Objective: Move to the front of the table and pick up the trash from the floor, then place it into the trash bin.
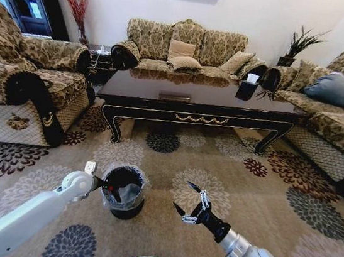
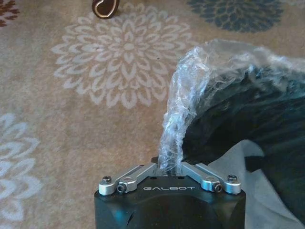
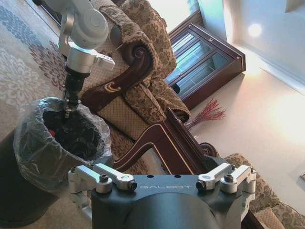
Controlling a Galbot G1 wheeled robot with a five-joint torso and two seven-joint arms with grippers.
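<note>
The trash bin (image 1: 123, 192) stands on the floor (image 1: 173, 167) in front of the table (image 1: 201, 100), well apart from it, on the beige carpet with its round flower medallions. The left gripper (image 1: 108, 188) sits right at the bin's near-left rim, its fingers drawn together and pinching the crinkly clear bag that folds over the edge; from the left wrist camera the bag's rim (image 2: 178, 114) rises straight out from between the closed fingers, with the dark inside of the bin (image 2: 248, 124) just beside it. From the right wrist camera the left gripper (image 3: 70, 106) can be seen poised at the bin's rim (image 3: 28, 126), fingertips touching the liner. Inside the bin there is something red (image 3: 51, 133) against the black, low down by the wall, and in the head view a grey-white crumpled shape (image 1: 129, 194) lies in there too; I cannot tell exactly what either is. The right gripper (image 1: 189, 202) hangs over the bare carpet to the right of the bin, near it but not touching, with its fingers spread wide and nothing between them. The carpet around the bin looks free of litter from where the head camera sees it. A small dark box (image 1: 247, 89) rests on the far right of the tabletop.
</note>
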